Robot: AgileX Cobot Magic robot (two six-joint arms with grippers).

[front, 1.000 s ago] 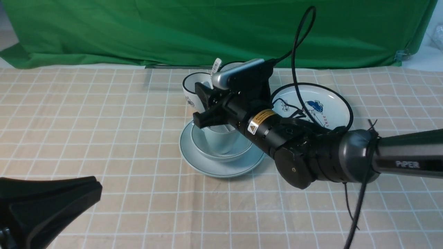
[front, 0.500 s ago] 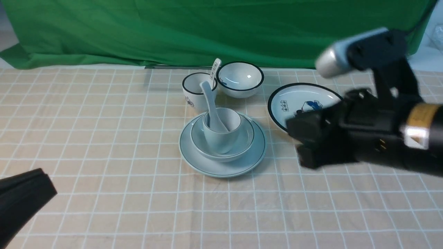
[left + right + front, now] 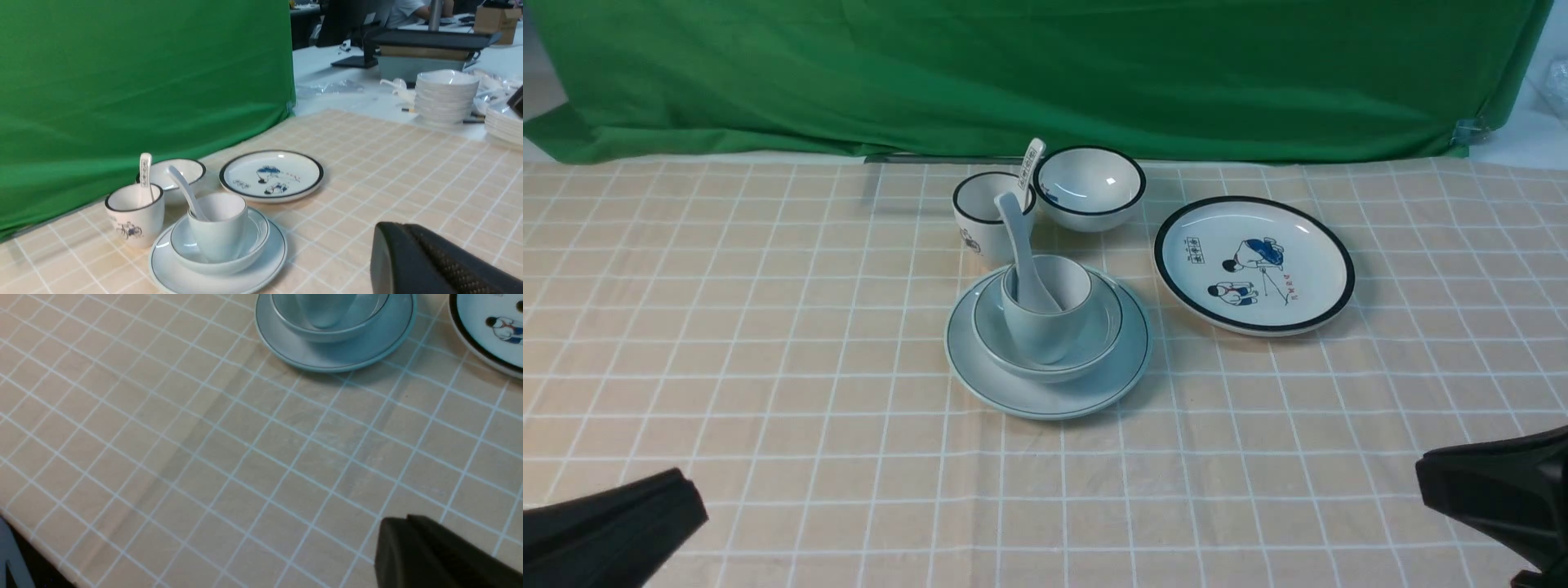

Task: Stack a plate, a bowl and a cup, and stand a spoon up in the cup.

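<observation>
The closed right pincer (image 3: 392, 535) hangs over checked cloth (image 3: 204, 449); plate (image 3: 327, 359) carries bowl (image 3: 327, 328), well apart.

Your left gripper (image 3: 690, 502) sits low at the near left edge of the front view, its jaws pressed together with nothing between them. Your right gripper (image 3: 1421, 474) sits low at the near right edge, jaws likewise closed and empty. Both point inward over the table, well apart.
</observation>
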